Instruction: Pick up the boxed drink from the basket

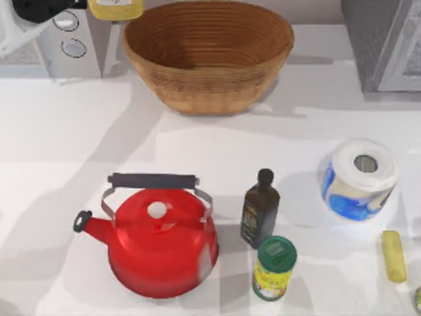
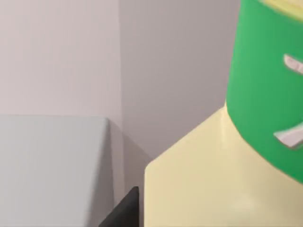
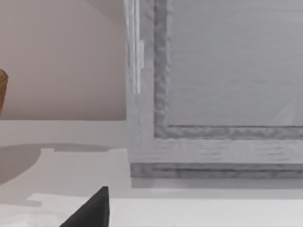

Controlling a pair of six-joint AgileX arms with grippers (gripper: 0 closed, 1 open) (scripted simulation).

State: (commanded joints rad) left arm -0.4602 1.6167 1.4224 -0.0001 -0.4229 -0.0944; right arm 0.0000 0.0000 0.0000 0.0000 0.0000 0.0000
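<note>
The boxed drink (image 1: 116, 8) is a pale-yellow carton, lifted clear of the basket at the top view's upper left edge. My left gripper (image 1: 92, 6) is shut on it. In the left wrist view the carton (image 2: 208, 184) is very close, pale yellow with a green band, and one dark fingertip (image 2: 120, 210) lies against its side. The brown wicker basket (image 1: 208, 99) stands at the back centre with nothing inside. My right gripper (image 3: 92, 210) is off to the right, facing a grey cabinet.
A red kettle (image 1: 158, 240) stands front left. A dark bottle (image 1: 260, 210) and a green-lidded can (image 1: 274, 266) stand in front of the basket. A paper roll (image 1: 358, 179) and a yellow bar (image 1: 393, 255) lie right. A grey cabinet (image 1: 385, 43) and a white appliance (image 1: 69, 39) flank the basket.
</note>
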